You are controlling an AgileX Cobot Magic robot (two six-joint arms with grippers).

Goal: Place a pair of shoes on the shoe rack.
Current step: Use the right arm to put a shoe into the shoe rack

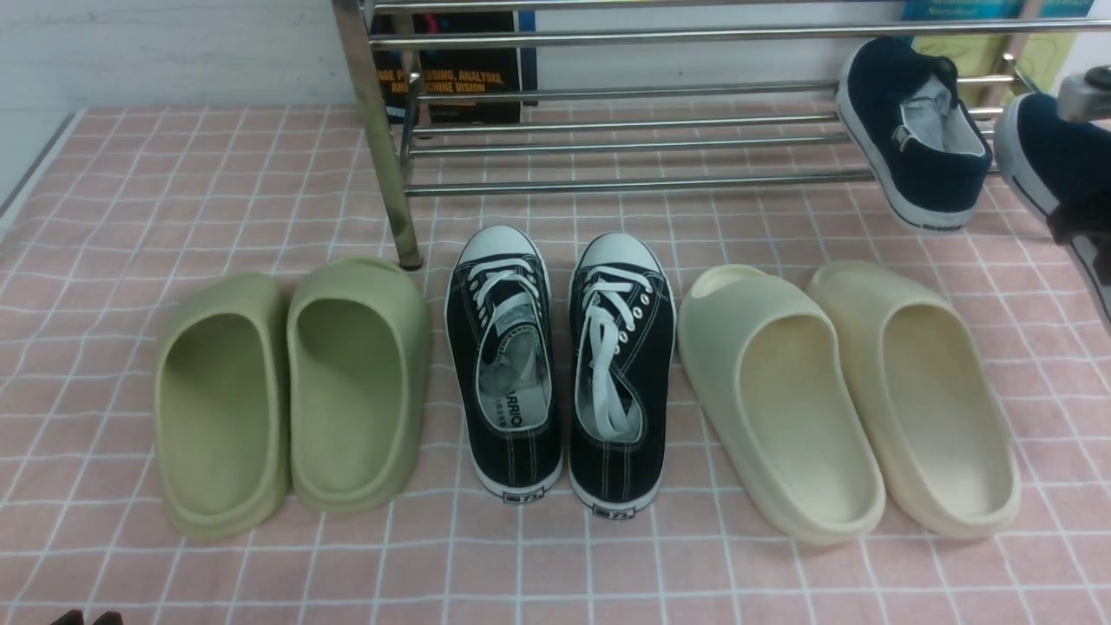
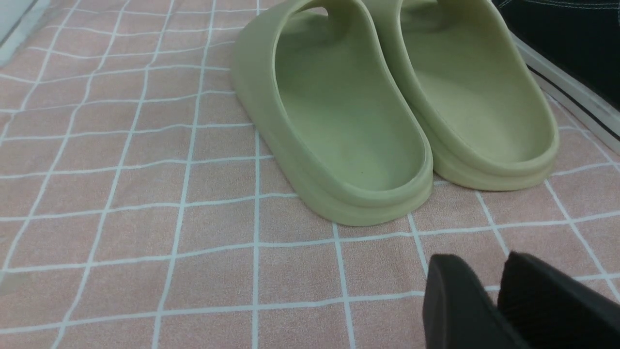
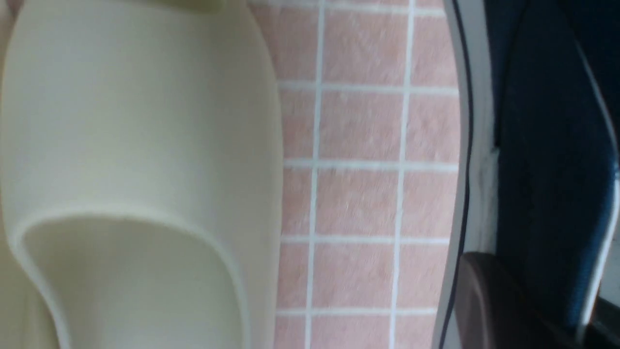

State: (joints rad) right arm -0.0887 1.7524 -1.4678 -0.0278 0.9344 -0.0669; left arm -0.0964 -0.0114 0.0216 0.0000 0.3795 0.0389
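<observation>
One navy slip-on shoe (image 1: 911, 130) rests tilted on the lower bars of the chrome shoe rack (image 1: 625, 184), at its right end, heel toward me. The second navy shoe (image 1: 1046, 156) hangs at the right edge of the front view, just right of the first and above the cloth. My right gripper (image 1: 1074, 221) is shut on it. In the right wrist view the gripper (image 3: 542, 300) clamps the shoe's navy side wall (image 3: 547, 169) near its white sole. My left gripper (image 2: 489, 295) is part open and empty, low over the cloth by the green slippers.
On the pink checked cloth (image 1: 130, 174), in front of the rack, stand a pair of green slippers (image 1: 286, 391), a pair of black lace-up sneakers (image 1: 560, 365) and a pair of cream slippers (image 1: 846, 399). The rack's left leg (image 1: 382, 148) stands behind the green slippers. Books lean behind the rack.
</observation>
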